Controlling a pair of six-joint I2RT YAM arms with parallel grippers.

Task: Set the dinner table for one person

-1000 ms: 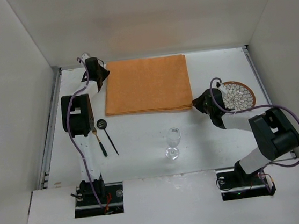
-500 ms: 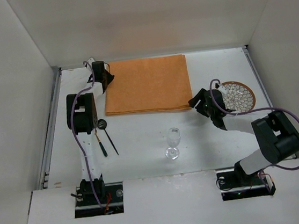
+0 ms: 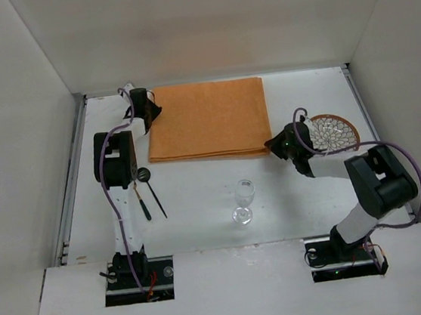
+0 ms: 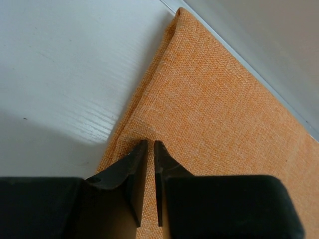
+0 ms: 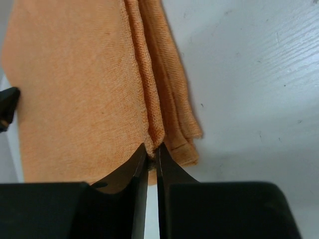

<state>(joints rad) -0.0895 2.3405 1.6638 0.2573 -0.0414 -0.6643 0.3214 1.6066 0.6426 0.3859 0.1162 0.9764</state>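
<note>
The white worktop [image 3: 200, 197] fills the floor of the enclosure, with the orange cloth mat [image 3: 206, 120] spread on its far half. Both tools are down at the mat's edges, so the cloth lies directly beneath each and the worktop beside it.

The left tool [image 4: 150, 144] is slightly open, its tips resting on the mat just inside the left edge near the far left corner. I cannot tell whether any cloth is nipped between them. Bare worktop runs along its left side.

The right tool [image 5: 152, 149] sits at the mat's near right corner, closed on the folded upper layer of cloth. Bare worktop shows to the right of that corner.

A wine glass [image 3: 242, 199] stands on the worktop between the arms, well apart from both tools.
</note>
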